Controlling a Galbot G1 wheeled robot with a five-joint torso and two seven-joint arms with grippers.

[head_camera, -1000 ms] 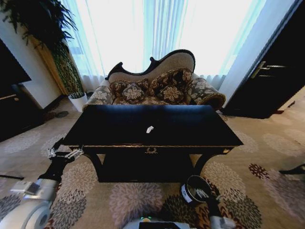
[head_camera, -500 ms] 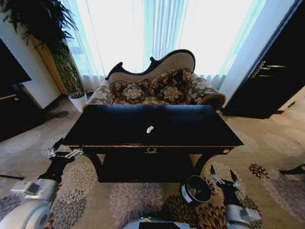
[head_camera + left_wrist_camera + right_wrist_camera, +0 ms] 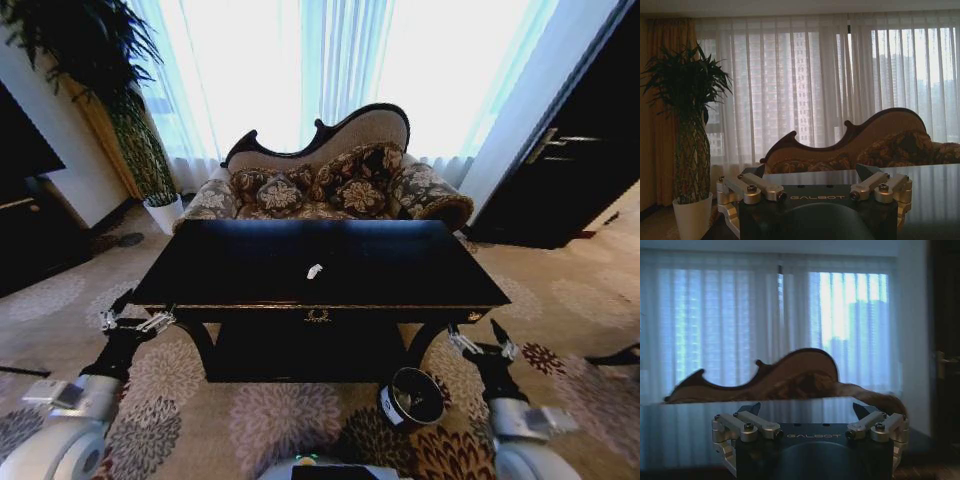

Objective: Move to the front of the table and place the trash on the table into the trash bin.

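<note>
Right gripper (image 3: pixel 482 344) hangs spread wide and empty just off the table's (image 3: pixel 400 280) front right corner, with the trash bin (image 3: pixel 412 398) on the carpet below and inboard of it. Left gripper (image 3: pixel 135 320) sits off the front left corner, fingers apart too. One white wad of trash (image 3: pixel 314 271) lies mid-table, well beyond either claw. Risk, I'd say: a low reach clips the front rail, or the wad skids on that glossy black top. Sofa (image 3: pixel 330 180) and bright curtains (image 3: pixel 330 60) lie beyond, patterned carpet underneath.
</note>
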